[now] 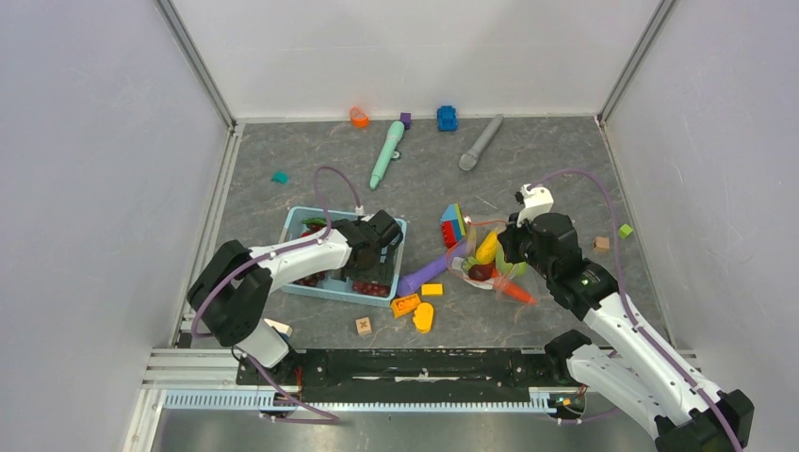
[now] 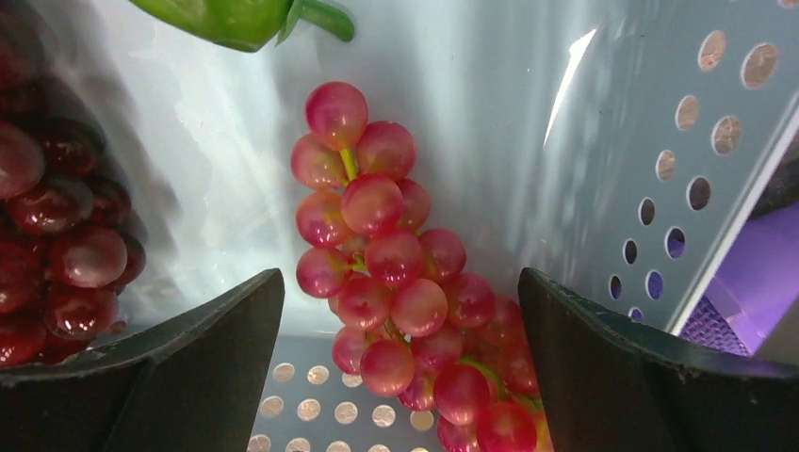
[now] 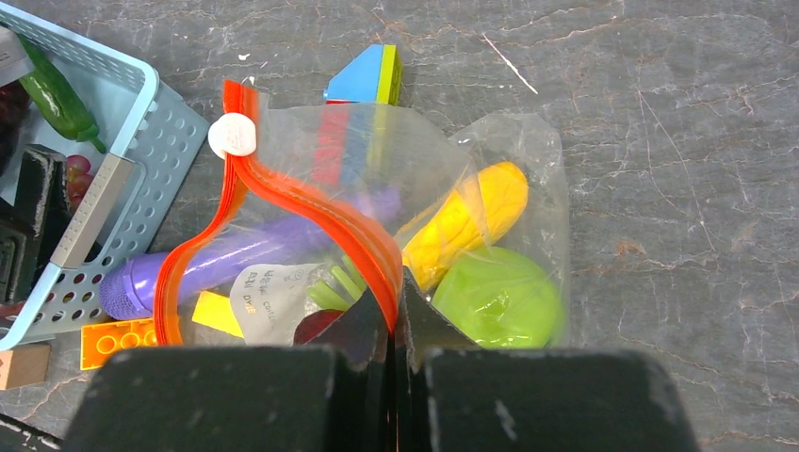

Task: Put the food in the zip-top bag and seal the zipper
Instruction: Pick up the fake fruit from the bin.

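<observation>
From above, the zip-top bag [image 1: 471, 266] lies crumpled a little right of the middle of the surface [image 1: 565, 169], clear plastic with colours showing through. An orange carrot [image 1: 515, 292] pokes out on the side toward the near edge. The right hand [image 1: 499, 256] sits at the bag. The left hand [image 1: 375, 254] reaches down into the light-blue basket [image 1: 297, 223], left of the middle.

The left wrist view shows that hand's black fingers [image 2: 188, 367] spread wide. A pink-red grape bunch [image 2: 396, 282] lies between them on the basket floor, touching neither. A darker grape bunch [image 2: 57, 245] lies to the left, and a green vegetable [image 2: 236, 19] beyond.

In the right wrist view the right hand's fingers are pressed together, pinching the orange-red zipper [image 3: 311, 212]. The zipper curves away to its white slider tab [image 3: 232, 135], and the mouth gapes. Inside the bag are a yellow piece [image 3: 466, 221] and a green apple [image 3: 499, 297]. A white label patch [image 3: 269, 292] carries handwriting too blurred to read. A purple cylinder [image 3: 217, 264] lies behind the bag's clear film.
</observation>
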`<state>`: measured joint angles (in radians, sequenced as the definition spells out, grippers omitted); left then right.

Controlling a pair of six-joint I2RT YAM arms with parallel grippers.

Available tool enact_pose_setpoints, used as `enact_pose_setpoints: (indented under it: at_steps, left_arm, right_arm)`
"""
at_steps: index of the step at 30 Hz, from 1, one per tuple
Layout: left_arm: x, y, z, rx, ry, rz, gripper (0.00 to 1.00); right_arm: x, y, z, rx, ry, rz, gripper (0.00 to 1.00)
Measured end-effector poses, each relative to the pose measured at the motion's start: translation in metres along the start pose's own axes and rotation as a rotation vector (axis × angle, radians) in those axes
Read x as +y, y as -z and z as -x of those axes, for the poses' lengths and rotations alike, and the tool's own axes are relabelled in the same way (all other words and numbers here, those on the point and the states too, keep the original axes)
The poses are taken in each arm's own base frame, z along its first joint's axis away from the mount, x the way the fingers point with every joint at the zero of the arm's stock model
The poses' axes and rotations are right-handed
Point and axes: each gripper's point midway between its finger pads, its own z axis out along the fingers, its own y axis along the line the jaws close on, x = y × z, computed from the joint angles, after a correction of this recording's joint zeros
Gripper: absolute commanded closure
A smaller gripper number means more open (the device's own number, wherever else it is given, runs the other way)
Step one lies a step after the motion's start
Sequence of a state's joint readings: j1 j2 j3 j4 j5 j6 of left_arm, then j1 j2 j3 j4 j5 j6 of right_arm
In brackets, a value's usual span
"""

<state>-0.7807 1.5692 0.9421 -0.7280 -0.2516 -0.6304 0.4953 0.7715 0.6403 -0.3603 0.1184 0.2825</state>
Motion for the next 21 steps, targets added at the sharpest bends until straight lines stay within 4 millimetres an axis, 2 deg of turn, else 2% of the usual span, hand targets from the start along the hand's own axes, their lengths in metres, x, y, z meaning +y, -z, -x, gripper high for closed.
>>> enact_pose_setpoints:
  at_steps: [4,13,21]
  left_arm:
    - [-0.0022,-0.0052,-0.0018,0.013,-0.002,0.000,0.07]
    - [-0.0032,-0.0077,-0.0075,0.014,0.005,-0.023,0.43]
    - [-0.0018,-0.0016,-0.0070,-0.006,0.018,-0.037,0.66]
  right_arm:
    - [-0.0012,-0.0004,-0.0001,0.000,0.001,-0.007,1.00]
    - [-0.0029,-0.0005,0.0002,-0.002,0.001,-0.017,1.00]
    - [-0.0032,-0.0005,0.0003,-0.002,0.000,-0.018,1.00]
